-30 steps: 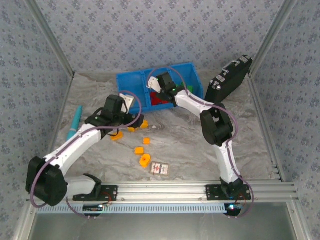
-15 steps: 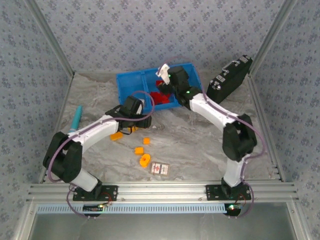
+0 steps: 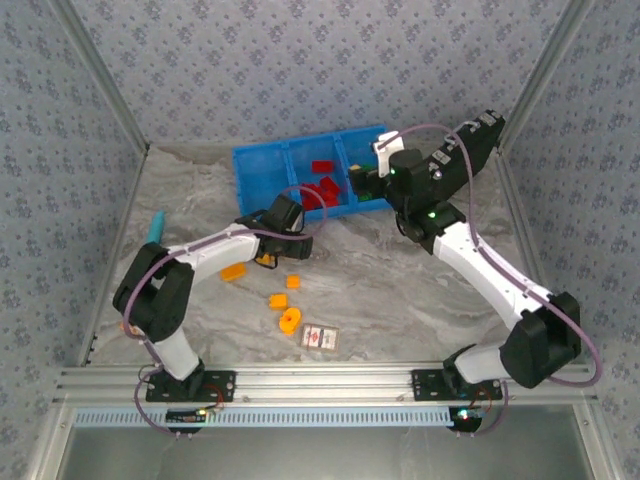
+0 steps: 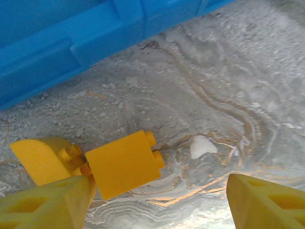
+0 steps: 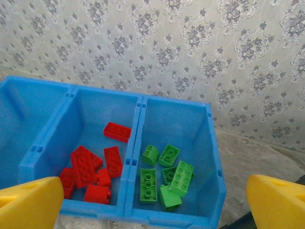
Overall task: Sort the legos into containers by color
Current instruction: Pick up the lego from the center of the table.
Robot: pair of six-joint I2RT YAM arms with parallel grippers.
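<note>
L gripper [image 4: 155, 200] sat low over marbled table [image 4: 224, 86], jaws apart, yellow brick [image 4: 124, 164] lying between them close to one finger and touching a curved yellow piece [image 4: 38, 160]. R gripper [image 5: 153, 202] hung above blue tray [image 5: 139, 112], jaws wide, empty. Red bricks [image 5: 86, 164] in mid compartment, green bricks [image 5: 167, 176] in rt one.

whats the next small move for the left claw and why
Probably lower the left claw and close it on the yellow brick. The brick lies on the table between the open fingers, just outside the blue tray. Red bricks and green bricks already sit in two compartments, so yellow ones are what remains.
</note>
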